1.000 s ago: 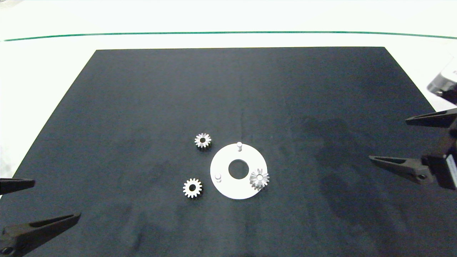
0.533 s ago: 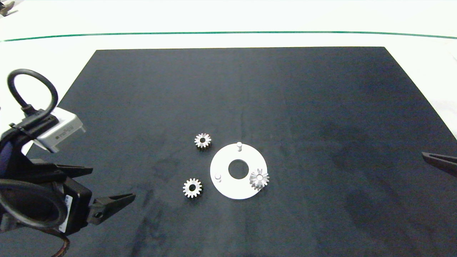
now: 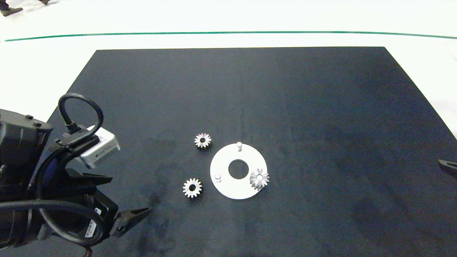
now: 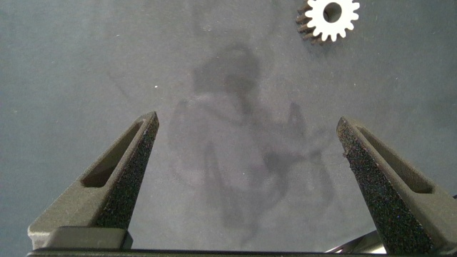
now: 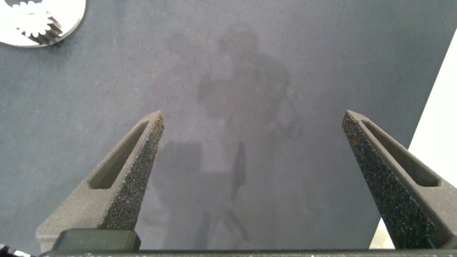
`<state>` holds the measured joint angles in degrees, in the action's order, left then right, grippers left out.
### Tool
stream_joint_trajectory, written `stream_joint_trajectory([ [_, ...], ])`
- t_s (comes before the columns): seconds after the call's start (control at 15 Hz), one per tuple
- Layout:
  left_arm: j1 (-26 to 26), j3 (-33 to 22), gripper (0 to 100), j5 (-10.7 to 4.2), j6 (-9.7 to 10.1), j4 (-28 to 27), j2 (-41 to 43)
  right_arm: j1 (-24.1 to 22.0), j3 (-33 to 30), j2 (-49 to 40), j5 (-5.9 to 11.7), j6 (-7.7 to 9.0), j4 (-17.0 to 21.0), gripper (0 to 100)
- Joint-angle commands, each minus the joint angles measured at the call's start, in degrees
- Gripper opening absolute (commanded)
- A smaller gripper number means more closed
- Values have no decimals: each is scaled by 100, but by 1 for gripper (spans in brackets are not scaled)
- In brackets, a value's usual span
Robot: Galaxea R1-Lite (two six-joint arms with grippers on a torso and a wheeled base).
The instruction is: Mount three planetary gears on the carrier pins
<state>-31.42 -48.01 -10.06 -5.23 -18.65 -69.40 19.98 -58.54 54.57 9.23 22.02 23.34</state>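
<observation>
Right tool [image 3: 448, 167]: head view shows one dark fingertip only, the rest cut off at the picture's edge. Left tool [image 3: 134, 216]: both fingers visible in head view, the upper one just under the camera box. White disc [image 5: 43, 21]: cut off by the edge of the right wrist view, the gear [image 5: 32, 27] on it only partly in frame.

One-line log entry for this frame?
gears on pins: one | loose on mat: two | left gripper: open, near mat's front-left | right gripper: open, mat's right edge
</observation>
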Motion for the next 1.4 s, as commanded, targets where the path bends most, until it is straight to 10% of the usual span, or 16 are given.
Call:
stream_joint_trajectory([
  [0.07, -49, -7, 100, -14, -40, -51, -74, -3, 62, -130, 9, 4, 3, 100],
  [0.6, -409, -200, 100, -23, -136, -174, -328, -20, 229, -350, 70, 4, 3, 100],
  [0.8, -594, -218, 100, -330, -127, -156, -698, -20, 247, -385, 53, 13, 3, 100],
  [1.4, -1104, -596, 100, -418, -83, 248, -1260, 6, 370, -737, 18, 13, 12, 100],
])
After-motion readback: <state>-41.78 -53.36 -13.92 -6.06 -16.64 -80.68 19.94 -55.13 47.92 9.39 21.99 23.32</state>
